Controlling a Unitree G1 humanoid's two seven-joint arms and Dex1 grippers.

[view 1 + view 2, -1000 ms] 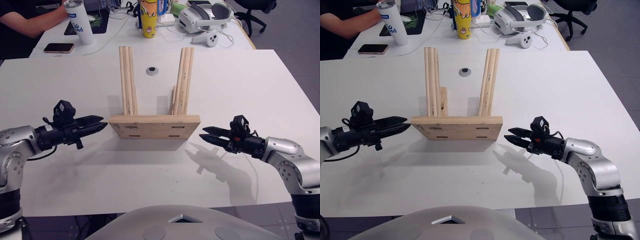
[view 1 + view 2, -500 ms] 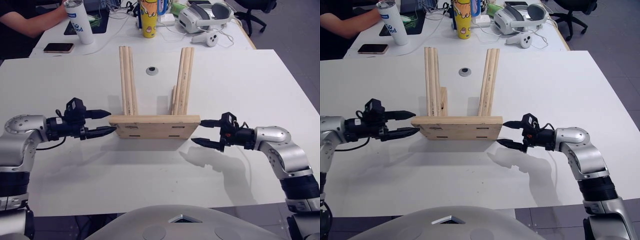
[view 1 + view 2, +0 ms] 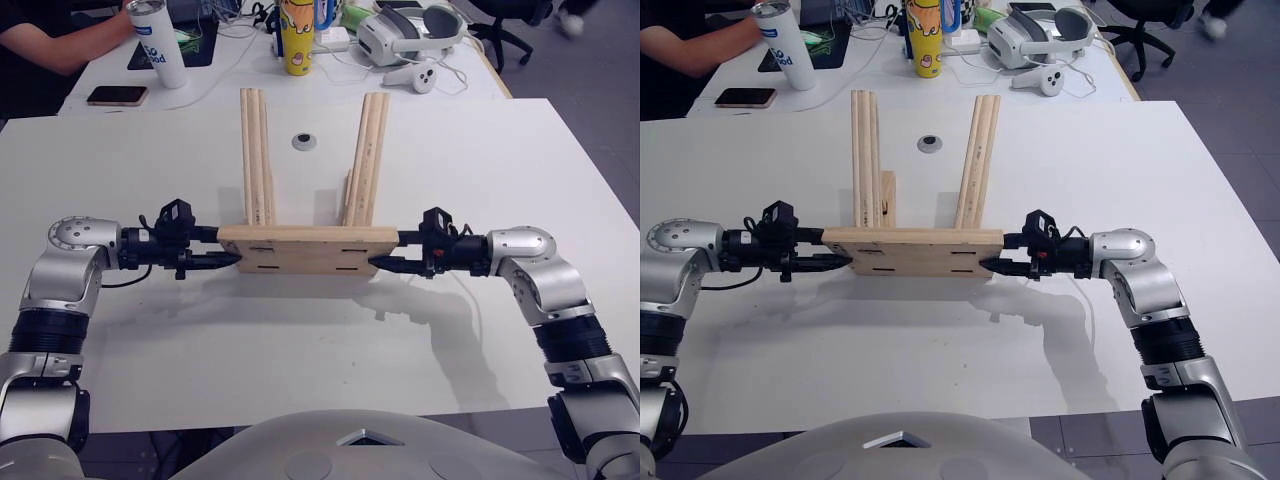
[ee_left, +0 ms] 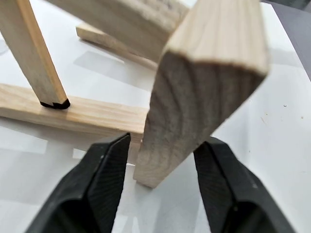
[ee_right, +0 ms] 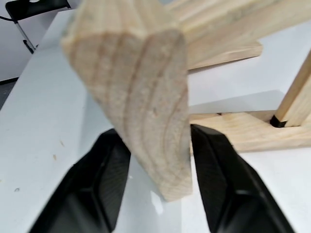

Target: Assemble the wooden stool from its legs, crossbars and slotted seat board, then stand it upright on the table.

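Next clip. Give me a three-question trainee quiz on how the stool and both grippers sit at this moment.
1. True or false: the stool stands upright on the table.
2. Where is the left gripper?
A) at the left end of the seat board, one finger on each side of it
B) wrapped around a leg
C) resting flat on the table, away from the wood
3. Fill in: the right gripper has its fingers either side of the seat board's ____ end.

Key: 1 false, it lies on its side with the seat board on edge; 2 A; 3 right.
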